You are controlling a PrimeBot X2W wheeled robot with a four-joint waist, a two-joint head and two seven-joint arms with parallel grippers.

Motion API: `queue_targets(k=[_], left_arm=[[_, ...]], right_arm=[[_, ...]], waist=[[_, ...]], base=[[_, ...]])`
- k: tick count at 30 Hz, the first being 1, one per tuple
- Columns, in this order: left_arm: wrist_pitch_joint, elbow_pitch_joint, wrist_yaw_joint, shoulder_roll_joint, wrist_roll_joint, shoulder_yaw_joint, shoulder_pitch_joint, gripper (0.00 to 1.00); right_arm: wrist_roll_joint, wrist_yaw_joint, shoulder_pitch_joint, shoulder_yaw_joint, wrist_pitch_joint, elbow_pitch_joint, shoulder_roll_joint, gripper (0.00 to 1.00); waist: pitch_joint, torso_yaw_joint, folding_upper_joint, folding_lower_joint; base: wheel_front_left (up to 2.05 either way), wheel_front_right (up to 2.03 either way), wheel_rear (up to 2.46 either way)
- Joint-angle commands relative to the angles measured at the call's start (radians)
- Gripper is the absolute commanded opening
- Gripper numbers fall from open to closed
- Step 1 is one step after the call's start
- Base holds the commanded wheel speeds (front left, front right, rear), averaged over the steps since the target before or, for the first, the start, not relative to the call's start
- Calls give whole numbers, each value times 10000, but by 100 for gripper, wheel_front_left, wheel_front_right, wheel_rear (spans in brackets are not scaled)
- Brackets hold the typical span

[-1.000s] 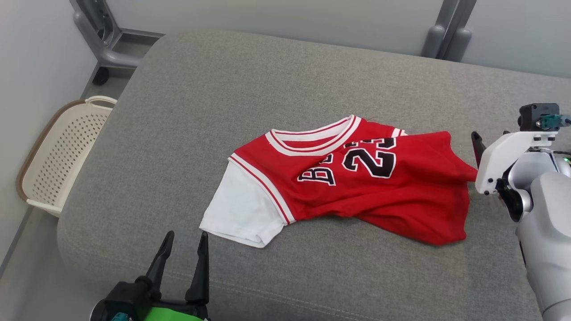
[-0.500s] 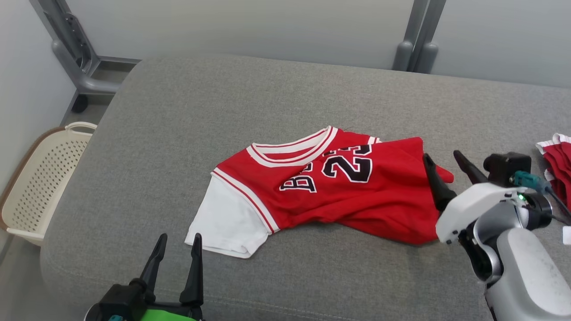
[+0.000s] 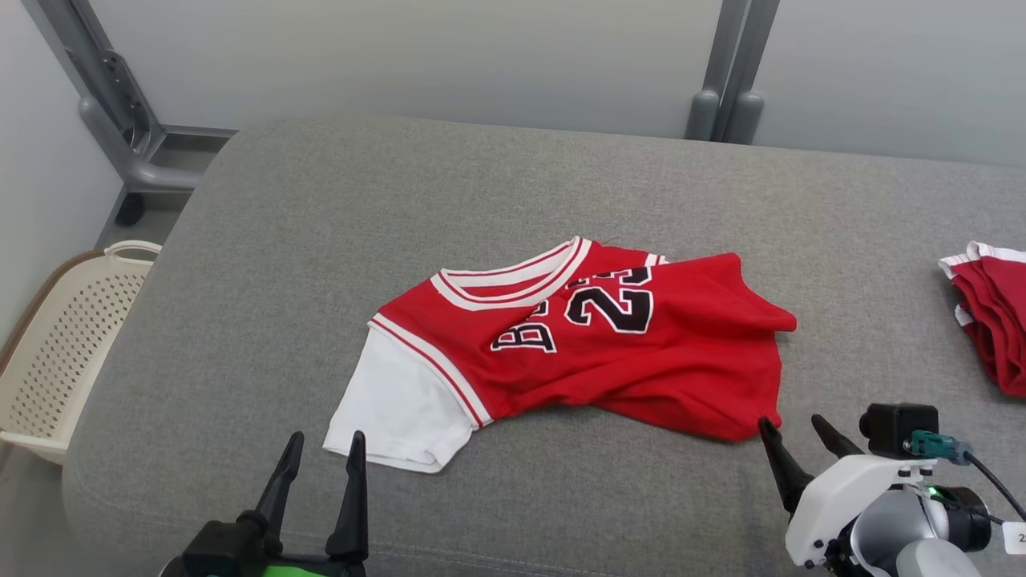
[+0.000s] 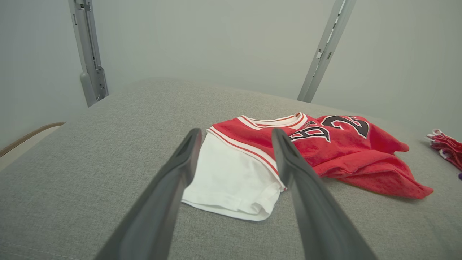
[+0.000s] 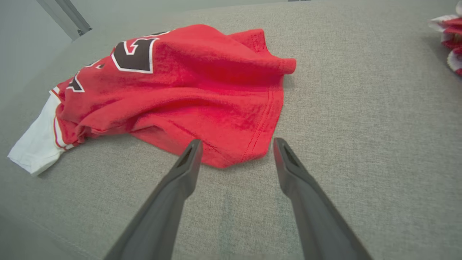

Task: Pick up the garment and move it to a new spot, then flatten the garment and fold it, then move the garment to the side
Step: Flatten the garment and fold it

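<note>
The garment is a red jersey with black number 23, a white-trimmed collar and a white sleeve, lying crumpled on the grey cushion. It also lies ahead in the left wrist view as the garment and the right wrist view as the garment. My left gripper stands open near the front edge, just short of the white sleeve, empty. My right gripper is open and empty, its tips just below the jersey's lower right hem corner. In its own view the right gripper points at that hem.
More red cloth with white trim lies at the cushion's right edge. A cream perforated basket sits on the floor at the left. Grey metal frame posts stand behind the cushion against the wall.
The head camera has shifted, so the whole scene sits lower and more to the left. My right gripper has drawn back from the jersey's right edge to below its lower right corner.
</note>
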Motion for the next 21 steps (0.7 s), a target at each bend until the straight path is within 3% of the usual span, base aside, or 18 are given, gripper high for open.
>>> queue_targets(k=[1,21], left_arm=[[-25,24,-35,-3,-15,-29,24,100],[-26,50,-52,-9,-8,-190,-280,100]], right_arm=[[-134,-4,186,-110,109,83,71,100],[-600,-3,-825,-666,-45,1745,425,100]], waist=[[22,14,0,0],[611,358,0,0]], base=[[0,0,0],[0,0,0]])
